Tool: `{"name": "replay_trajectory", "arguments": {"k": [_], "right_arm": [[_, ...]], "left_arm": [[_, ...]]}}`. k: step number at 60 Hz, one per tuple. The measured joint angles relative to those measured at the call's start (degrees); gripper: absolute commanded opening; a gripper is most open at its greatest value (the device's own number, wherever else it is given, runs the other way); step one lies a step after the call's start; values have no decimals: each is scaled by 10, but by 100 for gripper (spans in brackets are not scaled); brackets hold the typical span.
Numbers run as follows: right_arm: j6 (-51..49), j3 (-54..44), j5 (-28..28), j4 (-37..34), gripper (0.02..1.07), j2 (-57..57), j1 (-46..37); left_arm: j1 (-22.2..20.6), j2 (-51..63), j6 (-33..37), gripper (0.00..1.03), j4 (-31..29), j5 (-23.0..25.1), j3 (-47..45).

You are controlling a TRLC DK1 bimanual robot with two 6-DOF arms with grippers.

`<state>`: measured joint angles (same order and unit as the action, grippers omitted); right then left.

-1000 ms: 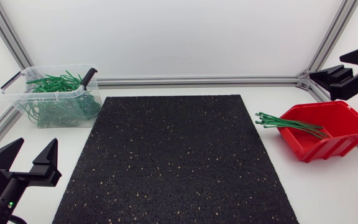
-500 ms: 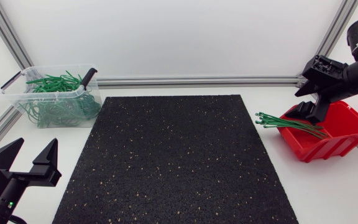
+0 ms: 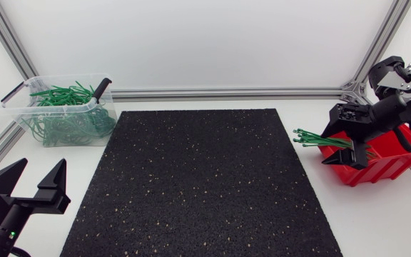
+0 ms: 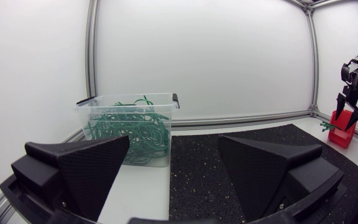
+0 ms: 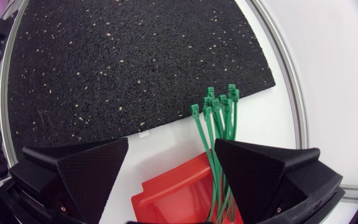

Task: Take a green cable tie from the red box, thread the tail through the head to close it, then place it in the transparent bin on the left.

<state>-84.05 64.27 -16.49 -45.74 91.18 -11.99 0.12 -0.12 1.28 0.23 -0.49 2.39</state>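
Observation:
A bundle of green cable ties (image 3: 321, 138) lies in the red box (image 3: 392, 158) at the table's right, their heads sticking out over its left lip. My right gripper (image 3: 345, 158) hangs open just above the box's left end, fingers pointing down over the ties. In the right wrist view the ties (image 5: 217, 124) run between the open fingers (image 5: 267, 175), with the red box (image 5: 178, 194) underneath. The transparent bin (image 3: 27, 123) at the back left holds a tangle of green ties. My left gripper (image 3: 34, 180) stands open and empty near the front left corner.
A black speckled mat (image 3: 198, 178) covers the table's middle. Aluminium frame rails (image 3: 227, 93) run along the back and side edges. The left wrist view looks across the mat to the bin (image 4: 132, 127) and the far red box (image 4: 340, 134).
My right arm has swung down from the back right corner to just above the red box and its ties. The left arm has kept still.

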Motion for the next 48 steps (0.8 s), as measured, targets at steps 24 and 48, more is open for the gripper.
{"name": "replay_trajectory", "arguments": {"k": [24, 48], "right_arm": [[-21, -35, 23, 116, 103, 41, 3], [-39, -98, 45, 116, 103, 30, 2]], "left_arm": [[0, 0, 0, 99, 0, 0, 0], [0, 0, 0, 99, 0, 0, 0]]}}
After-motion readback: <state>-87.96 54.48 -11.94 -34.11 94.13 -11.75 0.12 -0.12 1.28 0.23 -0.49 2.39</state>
